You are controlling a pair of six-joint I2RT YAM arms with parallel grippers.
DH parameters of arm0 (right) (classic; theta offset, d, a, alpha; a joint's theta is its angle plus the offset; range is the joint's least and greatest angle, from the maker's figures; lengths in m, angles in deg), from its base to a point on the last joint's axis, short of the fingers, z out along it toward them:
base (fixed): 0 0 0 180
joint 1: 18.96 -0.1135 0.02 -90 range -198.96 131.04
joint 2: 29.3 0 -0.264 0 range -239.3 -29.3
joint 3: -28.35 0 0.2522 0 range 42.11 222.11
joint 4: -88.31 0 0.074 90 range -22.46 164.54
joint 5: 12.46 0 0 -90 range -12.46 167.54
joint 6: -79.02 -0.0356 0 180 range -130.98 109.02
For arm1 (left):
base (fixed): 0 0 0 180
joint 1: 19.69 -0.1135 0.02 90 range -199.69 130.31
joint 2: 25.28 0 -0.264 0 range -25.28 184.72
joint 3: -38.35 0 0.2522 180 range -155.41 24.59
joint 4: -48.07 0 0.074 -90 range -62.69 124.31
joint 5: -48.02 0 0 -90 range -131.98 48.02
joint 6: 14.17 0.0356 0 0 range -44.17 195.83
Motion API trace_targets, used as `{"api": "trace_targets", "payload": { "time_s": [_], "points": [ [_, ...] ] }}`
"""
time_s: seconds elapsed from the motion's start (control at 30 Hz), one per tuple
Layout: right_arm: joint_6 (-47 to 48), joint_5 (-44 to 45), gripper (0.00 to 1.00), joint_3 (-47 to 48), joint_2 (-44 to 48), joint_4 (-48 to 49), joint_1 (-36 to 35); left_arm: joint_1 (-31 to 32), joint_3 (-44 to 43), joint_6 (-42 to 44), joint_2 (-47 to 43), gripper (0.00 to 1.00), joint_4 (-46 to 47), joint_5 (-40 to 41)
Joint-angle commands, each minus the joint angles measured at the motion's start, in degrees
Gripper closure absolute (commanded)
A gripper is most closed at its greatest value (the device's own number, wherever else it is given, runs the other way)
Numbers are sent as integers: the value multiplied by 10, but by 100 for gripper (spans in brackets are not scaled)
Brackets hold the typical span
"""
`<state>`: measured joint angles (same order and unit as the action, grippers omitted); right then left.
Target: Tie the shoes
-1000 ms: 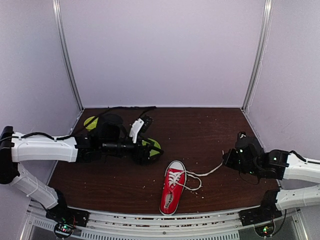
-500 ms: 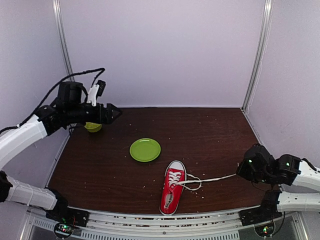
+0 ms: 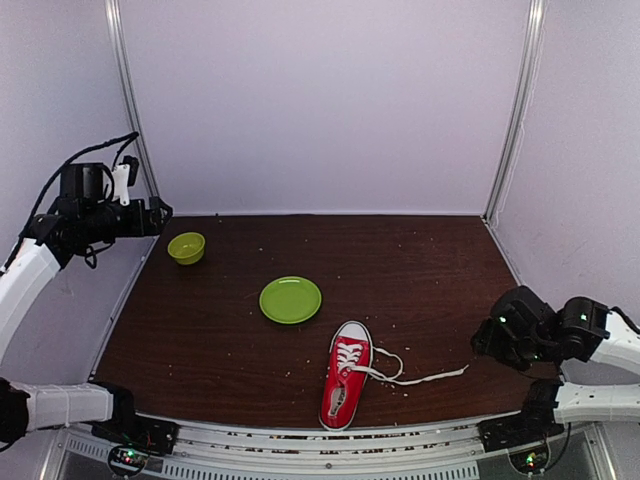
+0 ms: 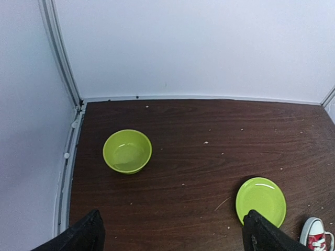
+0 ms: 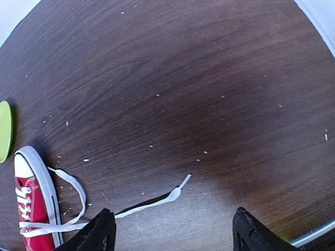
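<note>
The red shoe [image 3: 345, 385] with its white toe cap lies near the table's front edge, toe pointing away. Its white laces [image 3: 400, 372] are loose: one loop lies beside the shoe and one end trails right along the table. My right gripper [image 3: 483, 345] hovers just past that end, open, with nothing between its fingers. In the right wrist view the lace tip [image 5: 176, 192] lies flat on the wood ahead of the right gripper [image 5: 172, 232], and the shoe [image 5: 32, 209] is at the lower left. My left gripper [image 3: 160, 212] is raised at the far left, open and empty; the left wrist view catches only the shoe's toe [image 4: 316, 239].
A green bowl [image 3: 186, 247] sits at the back left. A flat green plate [image 3: 290, 299] lies behind the shoe to the left. Both show in the left wrist view, bowl [image 4: 127, 150] and plate [image 4: 260, 200]. Pale walls close in the table on three sides.
My right gripper has opened and let go of the lace, which dropped onto the table. The left arm has lifted off the plate and swung back to the far left.
</note>
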<state>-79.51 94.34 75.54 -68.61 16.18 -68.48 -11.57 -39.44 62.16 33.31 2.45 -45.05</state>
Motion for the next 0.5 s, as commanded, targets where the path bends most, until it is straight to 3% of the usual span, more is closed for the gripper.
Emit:
{"api": "trace_targets", "payload": {
  "time_s": [0.0, 0.13, 0.33, 0.47],
  "points": [
    [102, -62, 22, 21, -84, 127, 0, -8, 10, 32, -16, 6, 32, 22],
    [129, -99, 24, 70, -211, 209, -26, -8, 0, 32, -1, 6, 21, 3],
    [164, -87, 34, 181, -393, 161, -59, -9, -1, 33, -5, 7, 16, 11],
    [174, -97, 39, 212, -458, 161, -75, -8, 2, 33, -9, 7, 18, 15]
  ]
}}
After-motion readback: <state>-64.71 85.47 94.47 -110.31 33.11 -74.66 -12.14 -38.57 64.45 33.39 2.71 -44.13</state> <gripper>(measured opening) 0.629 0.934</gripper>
